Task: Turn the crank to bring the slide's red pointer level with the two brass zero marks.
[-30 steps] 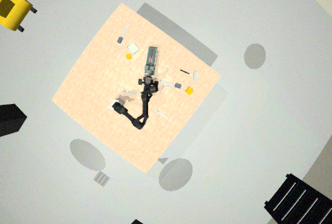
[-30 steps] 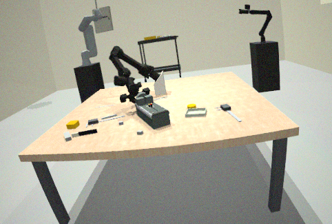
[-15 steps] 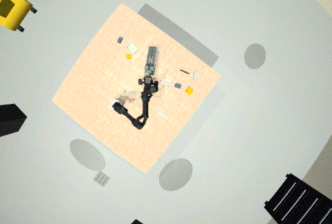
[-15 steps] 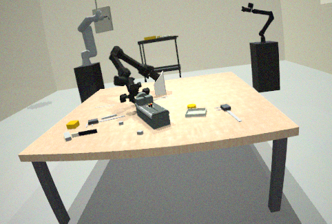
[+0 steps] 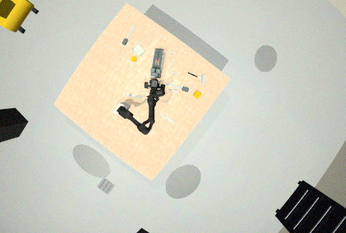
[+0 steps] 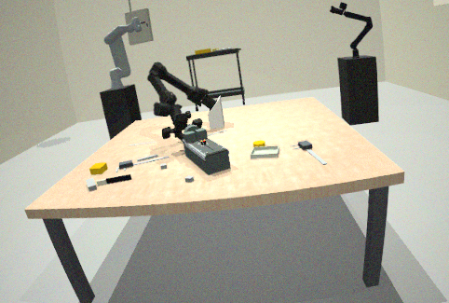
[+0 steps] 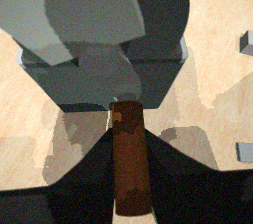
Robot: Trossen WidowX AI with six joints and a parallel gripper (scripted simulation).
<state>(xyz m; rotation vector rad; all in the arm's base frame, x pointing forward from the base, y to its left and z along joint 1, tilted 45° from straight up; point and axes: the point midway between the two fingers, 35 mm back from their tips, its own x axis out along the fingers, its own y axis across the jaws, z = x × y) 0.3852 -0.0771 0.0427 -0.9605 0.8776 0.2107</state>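
Top: machine (image 5: 159, 54) (image 6: 208, 159) (image 7: 62, 82) on tabletop (image 5: 93, 100) (image 6: 279, 176) (image 7: 7, 115), ahead of the arm; exterior: red pointer (image 5: 157, 61) (image 6: 203, 142) seen on its slide; wrist: brown crank handle (image 7: 131, 165), probably stiff and smooth, gripped midway by closed jaws (image 5: 154, 83) (image 6: 183, 133).

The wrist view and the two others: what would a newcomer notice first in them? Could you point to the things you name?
Probably the brown handle (image 7: 130, 165), upright in the wrist view between the dark fingers of the end effector (image 7: 125, 133). Next, the black arm (image 5: 151, 110) (image 6: 179, 80), bent over the pale wooden table (image 5: 104, 135) (image 6: 326, 181).
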